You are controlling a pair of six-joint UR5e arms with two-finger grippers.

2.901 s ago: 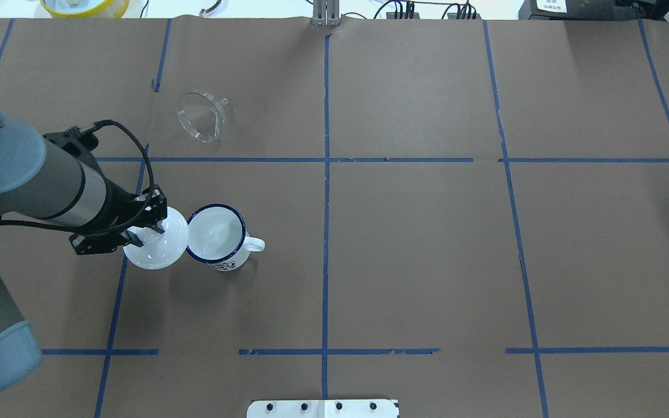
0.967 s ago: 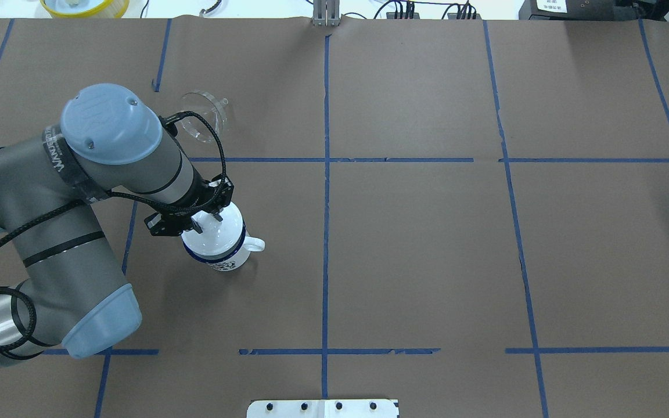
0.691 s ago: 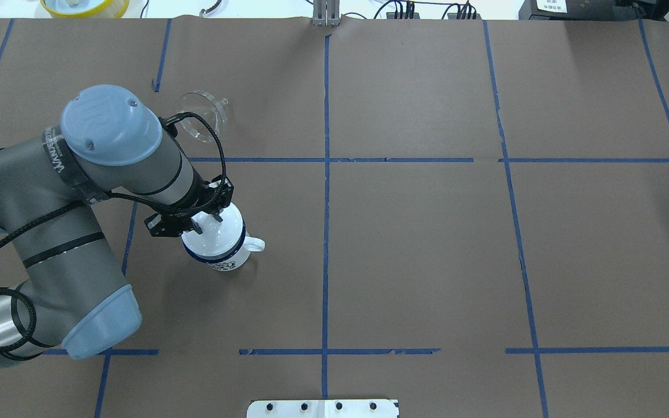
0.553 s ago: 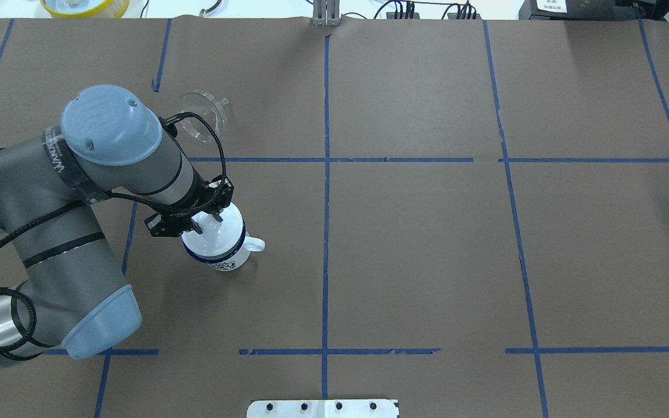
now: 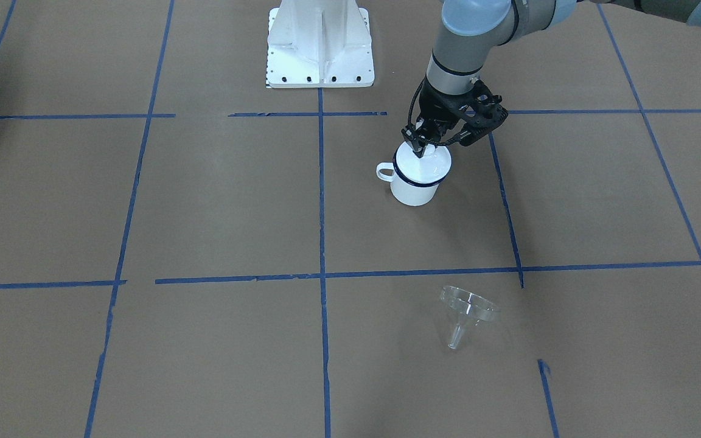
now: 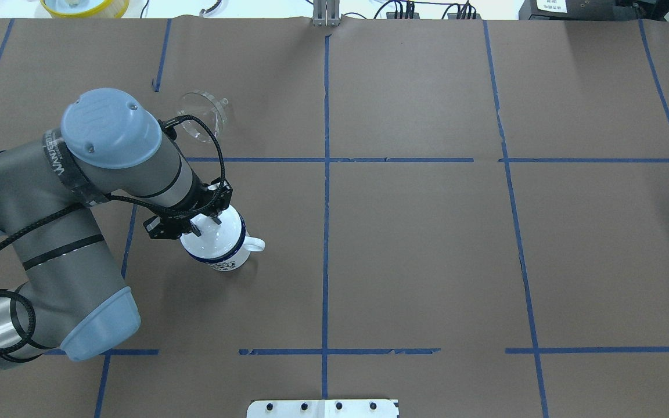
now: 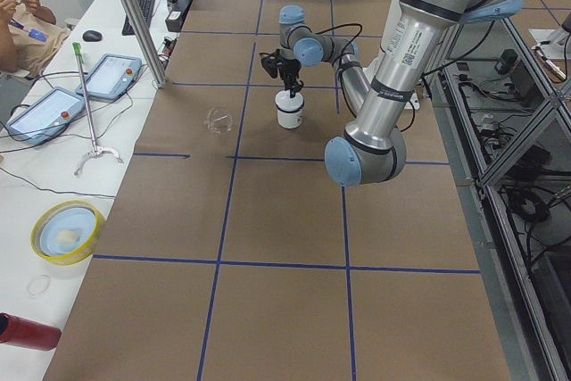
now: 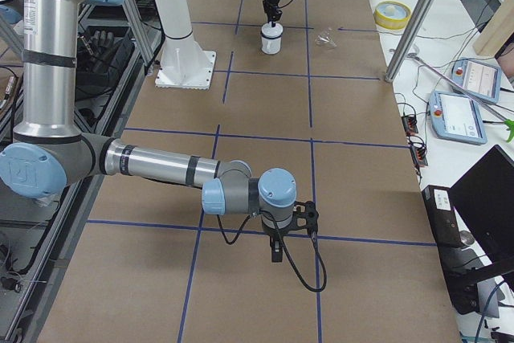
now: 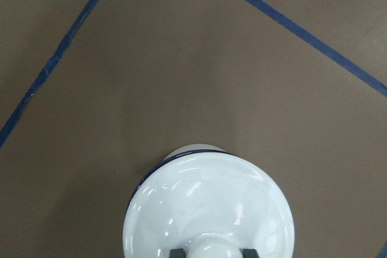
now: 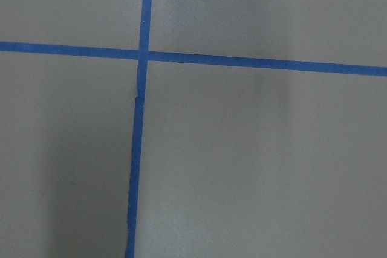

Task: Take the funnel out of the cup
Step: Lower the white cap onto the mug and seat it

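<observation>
Funnel (image 5: 467, 306) is lying sideways well beyond the cup (image 5: 414, 188), on the left arm's side. Left gripper (image 6: 205, 225) is straddling the knob (image 9: 211, 247) on the lid (image 9: 208, 203), can't tell if it's squeezing

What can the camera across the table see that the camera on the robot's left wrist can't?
Only the front-facing view shows the whole clear funnel lying on the table, the handle of the cup, and the arm above the left tool. Only the wrist view shows, close up, that tool's fingers on each side of the knob of the lid; it catches just a sliver of the funnel. Both show the white lid sitting on the blue-rimmed cup, and blue tape lines.
</observation>
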